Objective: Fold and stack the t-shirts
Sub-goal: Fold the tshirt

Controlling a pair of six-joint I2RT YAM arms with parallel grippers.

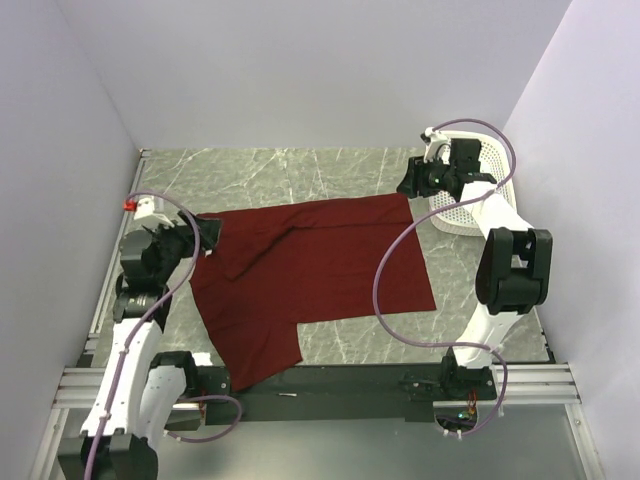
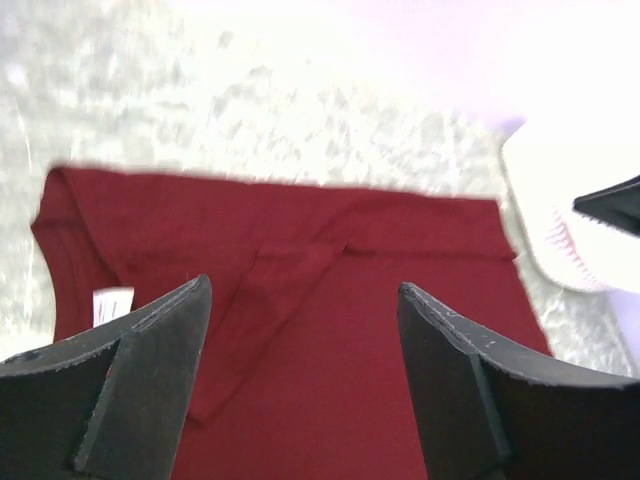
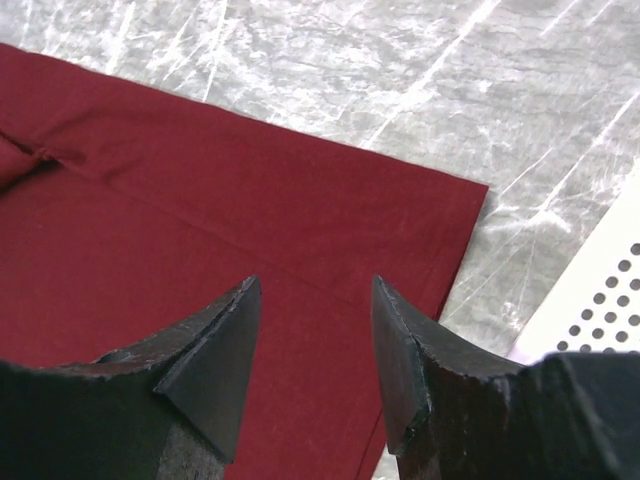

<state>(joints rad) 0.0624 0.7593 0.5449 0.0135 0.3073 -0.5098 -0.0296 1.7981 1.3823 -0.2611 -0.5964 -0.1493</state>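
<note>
**A:** Where's the t-shirt [image 1: 320, 270]?

**B:** Spread mostly flat in the middle of the marbled table [image 1: 280, 170], maroon and plain. One flap runs out toward 7 o'clock and lies over the dark rail [image 1: 330, 385] at the near edge. A raised crease crosses it from about 10 o'clock toward the centre.

**A:** Any detail from the wrist cameras?

**B:** The left wrist view shows a small white label [image 2: 113, 303] by the shirt's edge, and a folded ridge running across the cloth. The right wrist view shows the shirt's square corner with bare table beyond it.

**A:** The left gripper [image 1: 210, 232]?

**B:** At the shirt's 9 to 10 o'clock edge. In its own camera [image 2: 303, 290] the jaws stand wide apart with nothing between them, only cloth below.

**A:** And the right gripper [image 1: 408, 182]?

**B:** Over the shirt's 1 o'clock corner. Its jaws [image 3: 314, 290] are parted too, empty, hanging over the cloth near the side edge.

**A:** Anything further out?

**B:** A white mesh basket [image 1: 455, 215] at the shirt's 2 o'clock, just beside that corner and under the right arm. There's a small red part on the left arm, by its wrist camera.
</note>
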